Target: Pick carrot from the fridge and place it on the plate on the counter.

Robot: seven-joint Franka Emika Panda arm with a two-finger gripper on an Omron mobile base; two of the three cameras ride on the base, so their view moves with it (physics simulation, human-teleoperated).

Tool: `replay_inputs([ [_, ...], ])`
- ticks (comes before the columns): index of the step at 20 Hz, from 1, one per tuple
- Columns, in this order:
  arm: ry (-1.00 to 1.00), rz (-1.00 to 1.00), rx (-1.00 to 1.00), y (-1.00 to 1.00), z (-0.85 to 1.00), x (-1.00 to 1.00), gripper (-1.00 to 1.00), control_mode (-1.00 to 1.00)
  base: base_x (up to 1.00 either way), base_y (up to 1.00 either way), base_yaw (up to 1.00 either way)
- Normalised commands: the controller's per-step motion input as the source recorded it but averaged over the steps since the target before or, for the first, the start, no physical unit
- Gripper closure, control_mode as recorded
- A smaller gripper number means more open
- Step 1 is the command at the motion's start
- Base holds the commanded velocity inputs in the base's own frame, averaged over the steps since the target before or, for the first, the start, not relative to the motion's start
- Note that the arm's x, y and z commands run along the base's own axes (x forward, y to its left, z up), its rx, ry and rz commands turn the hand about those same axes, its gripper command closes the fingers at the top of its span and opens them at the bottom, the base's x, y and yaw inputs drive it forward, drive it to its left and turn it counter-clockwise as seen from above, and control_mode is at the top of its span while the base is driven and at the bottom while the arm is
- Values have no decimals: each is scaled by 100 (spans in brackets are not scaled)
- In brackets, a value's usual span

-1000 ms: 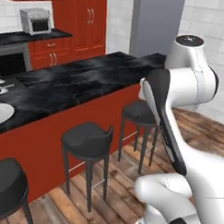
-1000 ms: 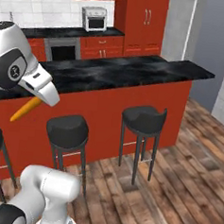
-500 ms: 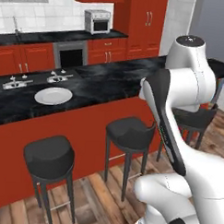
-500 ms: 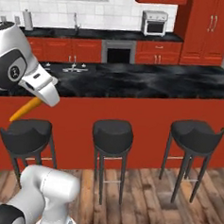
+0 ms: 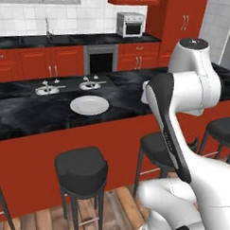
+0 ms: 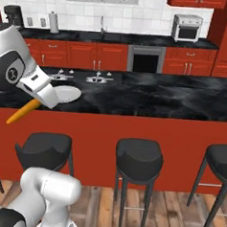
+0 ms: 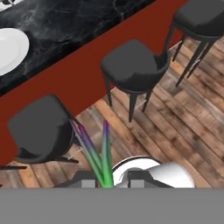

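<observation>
fingers (image 6: 33, 103): mine, clenched around the carrot (image 6: 22, 113)
carrot: slanting down from my grip, in front of the desk (image 6: 150, 101), above a stool (image 6: 45, 145)
plate (image 5: 89, 105): on the desk

Black round bar stools (image 6: 139, 153) stand in a row on a wood plank floor (image 7: 183, 127), in front of a red base panel. Red cabinets (image 5: 53, 62) line the far wall under white tile. A silver toaster oven (image 5: 130, 24) sits on the back worktop, above and right of a dark built-in oven (image 6: 145, 60).
</observation>
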Motion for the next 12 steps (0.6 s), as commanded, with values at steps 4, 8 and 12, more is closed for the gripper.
replay_inputs([
  [4, 0, 0, 0, 0, 0, 0, 100, 100, 72, 0, 15],
  [8, 0, 0, 0, 0, 0, 0, 100, 100, 36, 0, 10],
  [12, 0, 0, 0, 0, 0, 0, 100, 100, 38, 0, 8],
])
